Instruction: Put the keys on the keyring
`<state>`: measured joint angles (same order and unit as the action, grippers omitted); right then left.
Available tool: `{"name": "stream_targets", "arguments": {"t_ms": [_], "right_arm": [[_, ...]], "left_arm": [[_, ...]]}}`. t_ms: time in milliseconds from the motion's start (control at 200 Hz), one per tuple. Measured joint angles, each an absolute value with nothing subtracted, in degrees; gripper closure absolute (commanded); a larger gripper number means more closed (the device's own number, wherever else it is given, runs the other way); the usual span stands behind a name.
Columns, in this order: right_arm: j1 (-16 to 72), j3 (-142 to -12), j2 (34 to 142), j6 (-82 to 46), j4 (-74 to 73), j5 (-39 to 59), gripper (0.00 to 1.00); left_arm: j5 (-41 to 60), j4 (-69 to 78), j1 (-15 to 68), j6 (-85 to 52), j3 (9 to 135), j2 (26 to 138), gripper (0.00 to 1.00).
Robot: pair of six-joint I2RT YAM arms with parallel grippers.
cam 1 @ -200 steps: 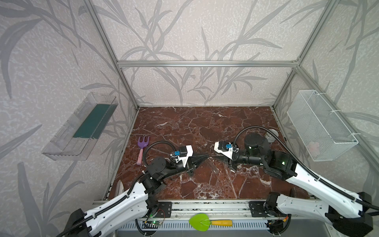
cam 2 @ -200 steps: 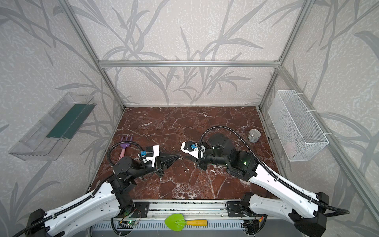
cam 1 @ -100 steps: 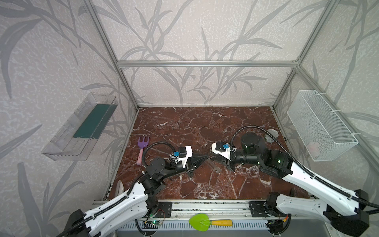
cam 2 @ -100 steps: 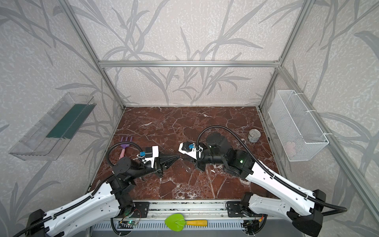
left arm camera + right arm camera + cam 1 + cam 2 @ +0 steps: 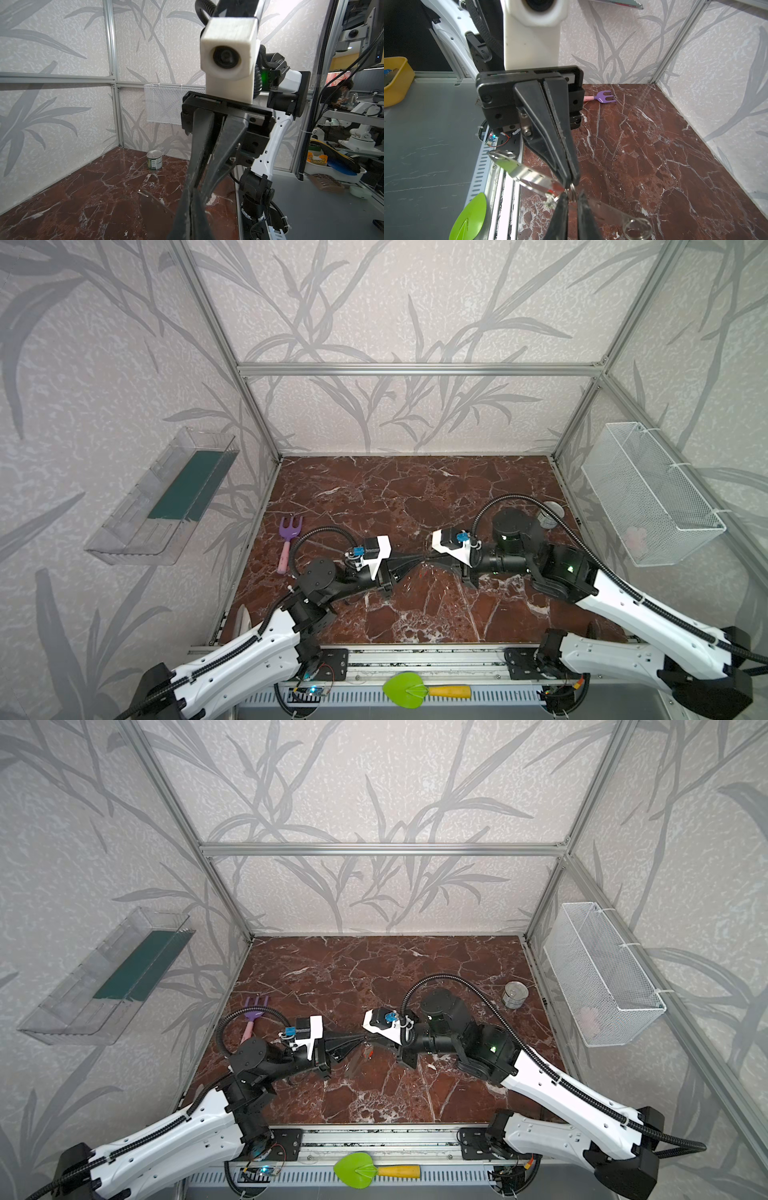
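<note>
A: Biggest thing first?

B: Red-brown marble counter, with both arms reaching in over it from the front rail.

A: Then the pincers?

B: Meeting tip to tip above mid-counter in both top views.
Left pincer: pressed flat together with no gap along the fingers, nipping the near end of the keyring.
Right pincer: narrow, with fingertips either side of a small split ring. Gripping or merely bracketing, cannot tell.

A: Whereabouts of the keyring, and its heading?

B: Aloft, off the counter, at that meeting point.
Flat and pale grey, seen at a slant from the right wrist.
Long axis running away from the left pincer's tips toward the counter's front edge, crosswise to both pincers.
Small holes in a row along one edge, and a wire loop at the far, free end.
Tilt against the counter: cannot tell.

A: And the keys?

B: A sliver of red tag showing, against the keyring's near end and just beside the tips, with long shiny metal pieces reaching out on both sides.
In a top view, a red fleck just under the meeting point.
Too small to give a long axis or heading.
Threaded on or not, cannot tell.
</note>
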<state>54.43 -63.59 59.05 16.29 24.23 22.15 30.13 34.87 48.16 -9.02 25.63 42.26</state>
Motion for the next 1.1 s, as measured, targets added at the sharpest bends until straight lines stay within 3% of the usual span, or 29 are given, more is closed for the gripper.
{"name": "stream_targets", "arguments": {"t_ms": [495, 665, 915, 1100], "right_arm": [[54.37, -64.77, 61.04, 16.03, 24.08, 24.18, 0.90], [54.02, -64.79, 61.80, 15.44, 24.05, 25.26, 1.00], [53.89, -65.30, 61.93, 14.98, 24.73, 26.28, 1.00], [54.06, -69.43, 64.07, 17.98, 29.30, 25.65, 1.00]], "left_arm": [[30.96, 36.69, 47.94, -9.23, 25.32, 42.30, 1.00], [31.14, 36.95, 47.81, -9.19, 24.91, 42.30, 1.00], [31.31, 37.12, 47.66, -9.21, 24.88, 42.13, 1.00], [28.88, 33.89, 47.88, -8.60, 24.88, 39.07, 0.81]]}}
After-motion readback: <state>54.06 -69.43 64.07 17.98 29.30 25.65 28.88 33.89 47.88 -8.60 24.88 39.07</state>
